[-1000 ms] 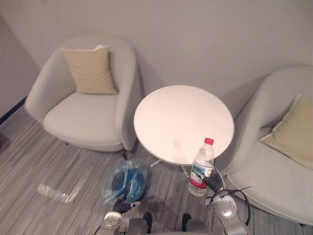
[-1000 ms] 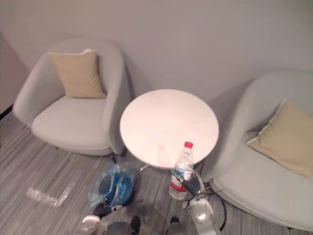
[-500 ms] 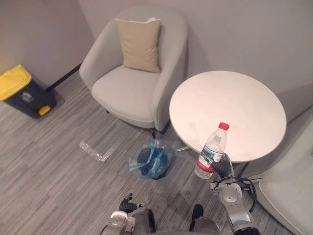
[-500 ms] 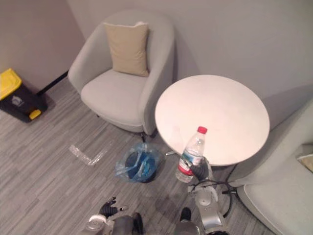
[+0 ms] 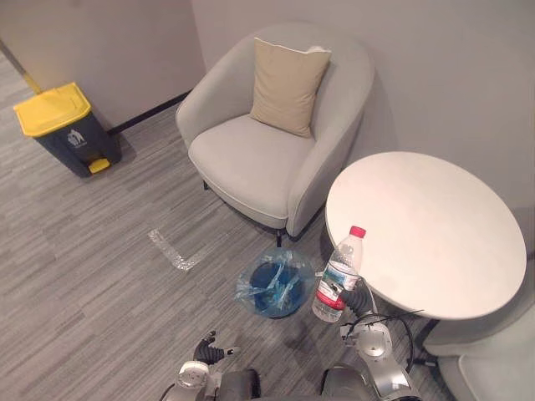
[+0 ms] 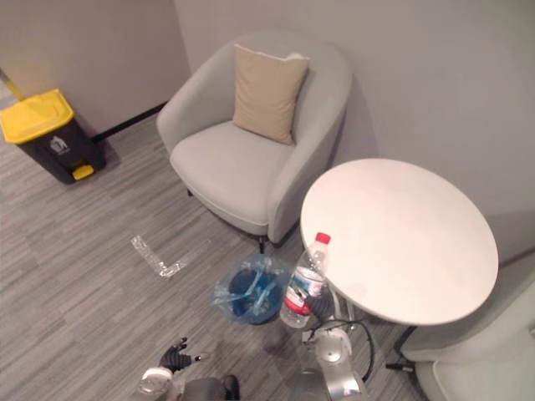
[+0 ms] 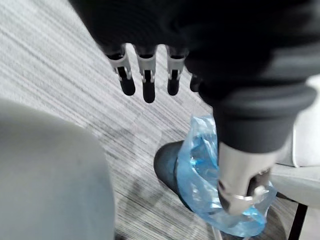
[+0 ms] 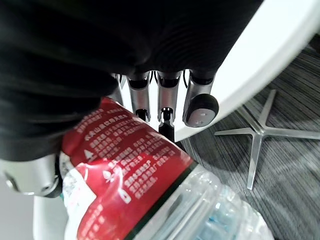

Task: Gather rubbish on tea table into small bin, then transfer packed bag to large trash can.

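I am at the gathering step: one piece of rubbish is in my grasp and is not yet in the small bin.

My left hand (image 5: 209,349) is hanging low over the grey striped floor, its fingers (image 7: 148,80) released and straight, holding nothing. Just ahead of it the small bin (image 5: 276,288) is standing on the floor, dark-walled and lined with a crumpled blue bag (image 7: 205,185) whose mouth is lying open.

To the right of the bin, my right hand (image 5: 357,302) is holding a clear plastic bottle (image 5: 339,274) with a red cap and a red label. My fingers (image 8: 167,95) are clenched round its lower body. The bottle is upright, off the surface, beside its near edge.

As I judge it, the next move is calling for me to bring the bottle leftward over the bag's mouth and let go there. The bottle is tall beside the bin, so aiming it well will matter.

The surface (image 5: 435,234) is a round white top, and I am seeing nothing lying on it.

Around the room, a dark trash can (image 5: 63,125) with a yellow lid is standing at the far left by the wall, well apart from the bin. A strip of clear tape (image 5: 171,251) is lying on the floor. A pale grey armchair (image 5: 251,163) with a tan cushion (image 5: 288,83) is sitting behind the bin. Part of a second armchair (image 5: 493,368) is showing at the far right.
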